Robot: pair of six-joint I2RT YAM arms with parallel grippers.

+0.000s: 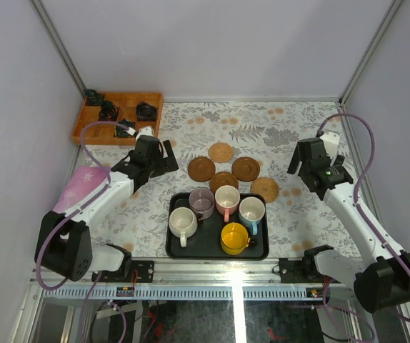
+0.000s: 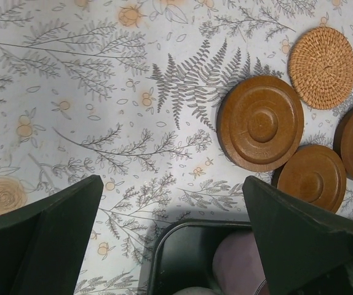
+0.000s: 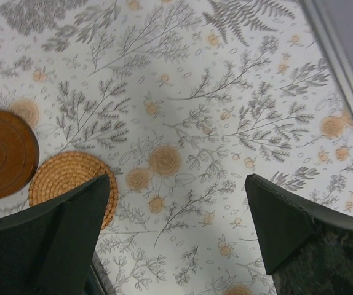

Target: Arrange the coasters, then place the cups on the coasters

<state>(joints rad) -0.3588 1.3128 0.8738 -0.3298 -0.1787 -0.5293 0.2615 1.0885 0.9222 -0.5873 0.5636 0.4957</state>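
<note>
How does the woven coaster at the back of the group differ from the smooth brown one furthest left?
The back woven coaster is light tan; the leftmost smooth coaster is darker brown. The woven one has a coiled, basket-like surface; the smooth one has concentric rings. The woven one lies farther from the black tray, the smooth one nearer. Both are round, lie flat on the tablecloth and carry no cup.

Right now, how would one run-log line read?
left claw: open, empty | right claw: open, empty | coasters: five bunched beyond tray | cups: all five in tray
</note>
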